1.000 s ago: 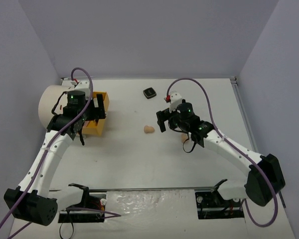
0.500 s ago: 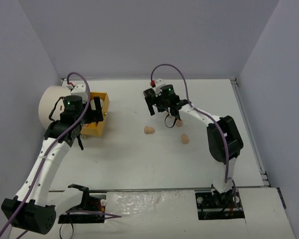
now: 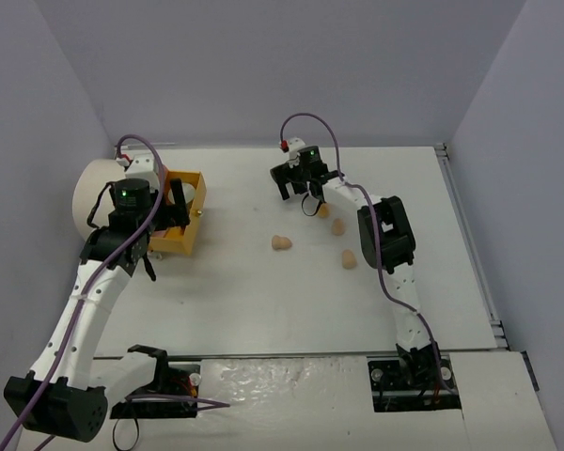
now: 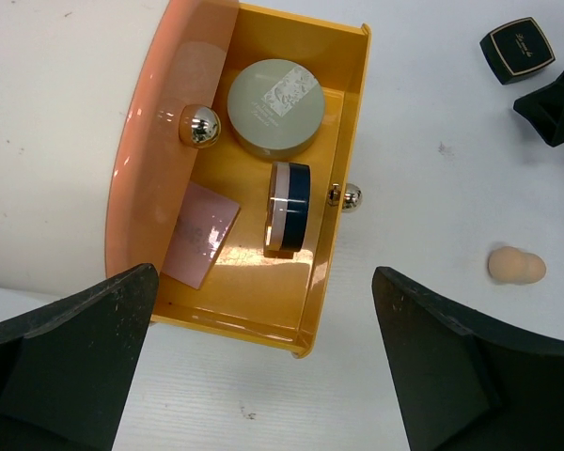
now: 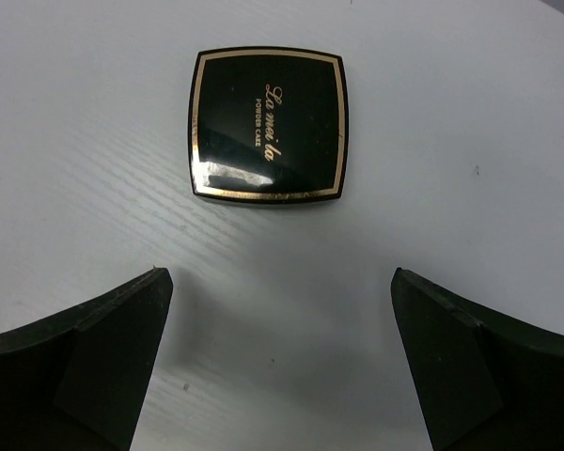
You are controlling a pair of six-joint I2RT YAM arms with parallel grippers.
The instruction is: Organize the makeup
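With the right gripper (image 5: 277,282) released and the glossy black gold-edged square compact (image 5: 268,124) flat just ahead at its twelve o'clock, left gripper (image 4: 265,272) released over the orange plastic drawer (image 4: 352,103), advance, descend squarely, straddle opposite edges, clench gently.

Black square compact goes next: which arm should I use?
Right. The right end effector hangs open just above the black square compact, centred in its wrist view. The left end effector is open over the yellow drawer, far from it.
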